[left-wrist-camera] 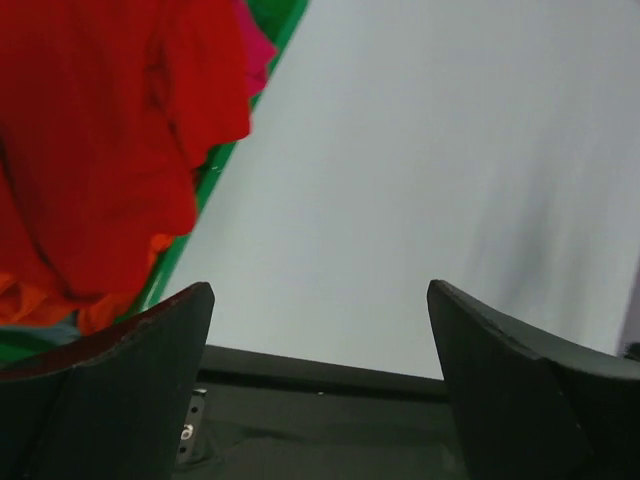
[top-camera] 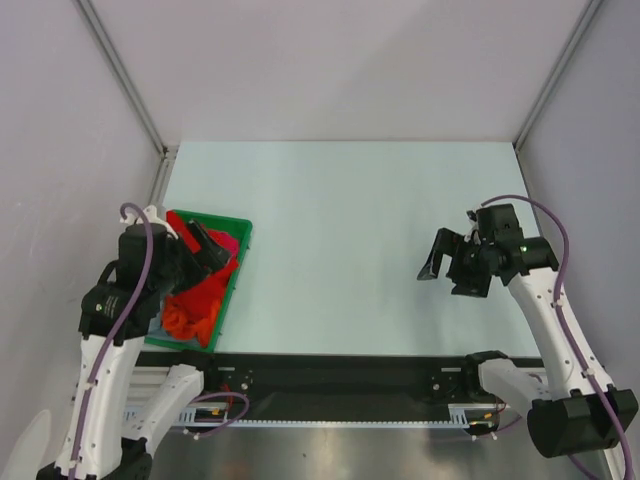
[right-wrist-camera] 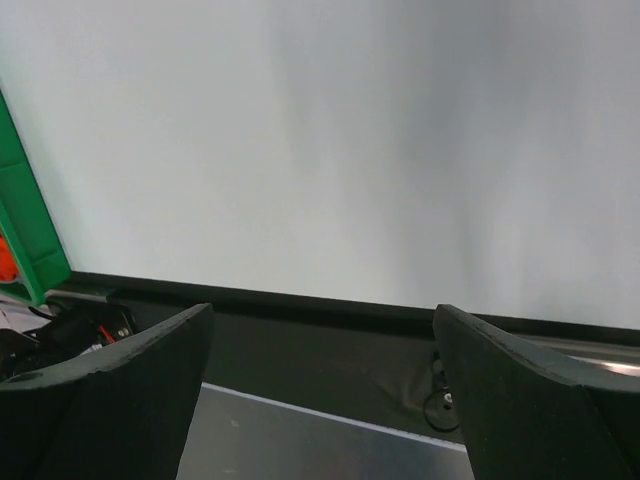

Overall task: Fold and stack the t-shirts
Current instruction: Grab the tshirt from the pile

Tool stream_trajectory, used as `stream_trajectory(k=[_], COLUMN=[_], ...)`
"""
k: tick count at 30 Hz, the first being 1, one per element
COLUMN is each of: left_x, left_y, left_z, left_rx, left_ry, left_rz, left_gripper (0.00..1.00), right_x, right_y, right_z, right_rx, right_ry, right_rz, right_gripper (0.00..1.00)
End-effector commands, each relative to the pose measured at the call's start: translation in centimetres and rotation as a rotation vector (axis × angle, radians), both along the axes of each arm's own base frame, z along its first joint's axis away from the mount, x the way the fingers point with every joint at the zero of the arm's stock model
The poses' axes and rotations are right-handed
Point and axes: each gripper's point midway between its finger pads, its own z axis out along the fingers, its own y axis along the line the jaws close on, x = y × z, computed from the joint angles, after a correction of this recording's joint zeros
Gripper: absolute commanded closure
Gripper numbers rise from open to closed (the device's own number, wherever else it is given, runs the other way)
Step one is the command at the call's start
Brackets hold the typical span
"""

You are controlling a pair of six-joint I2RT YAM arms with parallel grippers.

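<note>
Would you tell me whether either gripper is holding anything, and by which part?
Nothing is held. The left gripper is open and empty, near the red t-shirt in the green tray. The right gripper is open and empty over the table.

1. One green plastic rectangular tray (top-camera: 228, 220) sat at the lower left of the top view.
2. Four soft cloth shirts showed heaped in it, one of each colour: a bright red t-shirt (top-camera: 205, 292), an orange t-shirt (top-camera: 180, 322), a magenta-pink t-shirt (left-wrist-camera: 256, 42) and a grey-blue t-shirt (left-wrist-camera: 62, 328). Any hidden beneath could not be counted.
3. Two white robot arms stood there, the left arm (top-camera: 105, 350) and the right arm (top-camera: 555, 320).
4. Two black two-finger grippers were seen, the left gripper (left-wrist-camera: 320, 290) and the right gripper (right-wrist-camera: 322, 310).
5. One pale table (top-camera: 340, 220) lay under everything.
</note>
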Motion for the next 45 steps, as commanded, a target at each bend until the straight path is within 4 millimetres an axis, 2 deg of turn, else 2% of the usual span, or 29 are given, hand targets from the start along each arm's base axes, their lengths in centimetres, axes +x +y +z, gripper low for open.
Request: stream_trajectory(k=[1,4,7,8,10,12,14,15,16,21,24,27,30,32,35,36,37,41,44,45], left_x=[-2.3,-2.3,-2.6,-2.7,-3.6,-4.4,-4.4,-4.4,-3.7,-4.1,-4.1,-3.5,-2.6,-2.0,-1.5,-1.4,-1.3,-1.2,-1.5,-1.3], left_y=[3.6,3.6,4.9,5.3,6.7,7.9,9.1,9.1,9.0,9.4,10.3,11.7,11.7,11.6,12.1,12.4,12.6,13.1,12.7,12.5], left_z=[-2.2,-3.3,-4.9,-5.6,-7.1,-8.6,-9.2,-9.5,-9.5,-11.4,-10.7,-10.0,-10.9,-11.4,-11.5,-11.1,-10.8,-9.2,-7.7,-5.5], left_rx=[0.139,0.155,0.219,0.241,0.293,0.298,0.266,0.256,0.243,0.210,0.233,0.289,0.288,0.273,0.294,0.305,0.316,0.335,0.310,0.287], left_ry=[0.140,0.176,0.261,0.304,0.375,0.425,0.421,0.408,0.380,0.410,0.383,0.363,0.396,0.403,0.410,0.400,0.397,0.371,0.342,0.282], left_rz=[0.135,0.130,0.184,0.206,0.266,0.311,0.368,0.379,0.378,0.433,0.476,0.522,0.520,0.514,0.534,0.545,0.549,0.561,0.565,0.569], left_gripper=[0.06,0.11,0.13,0.15,0.22,0.27,0.32,0.34,0.35,0.36,0.41,0.43,0.45,0.55,0.59,0.61,0.71,0.99,1.00,1.00], right_x=[2.0,3.2,4.3,4.8,4.8,4.5,4.3,3.9,3.8,2.6,2.3,2.2,2.1,2.0,2.1,2.1,2.1,2.0,1.8,1.9], right_y=[0.6,2.3,4.7,5.4,7.4,9.3,10.6,11.7,12.0,13.2,13.2,13.3,13.5,13.6,13.3,13.2,13.1,12.7,12.8,12.9], right_z=[2.2,2.3,2.8,3.6,3.2,3.7,3.6,3.8,3.8,3.5,3.5,3.5,3.8,3.9,3.8,3.8,3.7,3.6,3.7,3.8], right_rx=[-0.008,-0.009,-0.031,-0.027,-0.021,-0.004,0.008,0.028,0.037,0.067,0.069,0.073,0.087,0.092,0.086,0.084,0.085,0.090,0.102,0.106], right_ry=[-0.094,-0.090,-0.133,-0.155,-0.132,-0.137,-0.136,-0.145,-0.143,-0.120,-0.116,-0.113,-0.114,-0.117,-0.121,-0.121,-0.119,-0.107,-0.105,-0.108], right_rz=[0.082,0.160,0.238,0.252,0.308,0.362,0.395,0.420,0.427,0.474,0.484,0.494,0.508,0.517,0.514,0.514,0.511,0.506,0.510,0.512], right_gripper=[0.00,0.00,0.00,0.00,0.00,0.00,0.00,0.00,0.00,0.00,0.00,0.00,0.00,0.00,0.00,0.00,0.00,0.00,0.00,0.00])
